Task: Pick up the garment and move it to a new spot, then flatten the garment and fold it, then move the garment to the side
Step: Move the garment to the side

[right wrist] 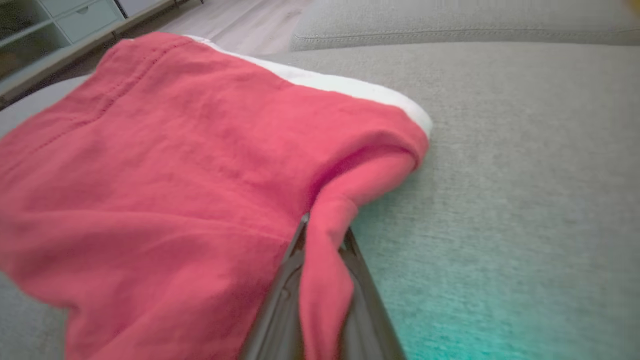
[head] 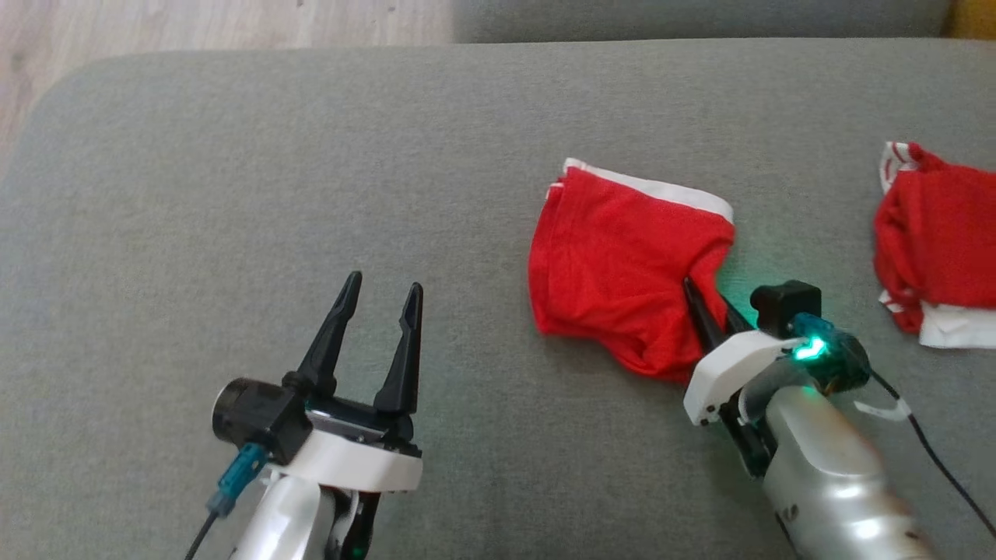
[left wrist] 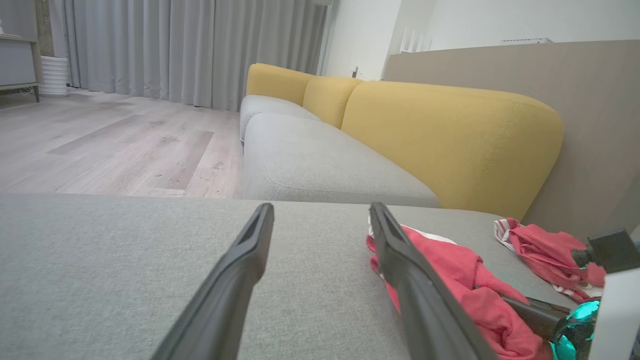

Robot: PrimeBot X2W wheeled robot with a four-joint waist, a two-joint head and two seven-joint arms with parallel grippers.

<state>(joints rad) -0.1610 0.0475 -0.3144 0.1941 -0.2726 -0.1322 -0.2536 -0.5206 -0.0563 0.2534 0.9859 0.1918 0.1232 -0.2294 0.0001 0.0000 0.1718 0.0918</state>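
Fingers of the right gripper [head: 706, 294] are pressed together on a fold of the red garment [head: 615, 257], gripping it at the near right corner. In the right wrist view, a strip of the red cloth [right wrist: 175, 175] runs down between the two dark fingers of that gripper [right wrist: 325, 227], and the fabric above them is drawn up into a soft ridge. The garment lies folded on the grey seat cushion [head: 311, 155], with a white band along its far edge and the rest of the cloth resting flat.

To the garment's left, and well apart from it, the left gripper [head: 386, 281] is above the cushion with its fingers spread moderately wide and nothing between them. Whether it touches the cushion cannot be told. The left wrist view looks between those parted fingers [left wrist: 321, 207], with the garment [left wrist: 450, 260] just past the right-hand finger.

To the garment's right, with bare cushion between them, is a second red cloth [head: 934, 241] with white trim, bunched rather than folded. A green light [head: 809, 348] glows on the right wrist beside the garment's near corner and tints the cushion there.

Beyond the garment, the left wrist view shows a yellow backrest [left wrist: 450, 135], a pale wood floor [left wrist: 100, 135] and grey curtains [left wrist: 175, 50].
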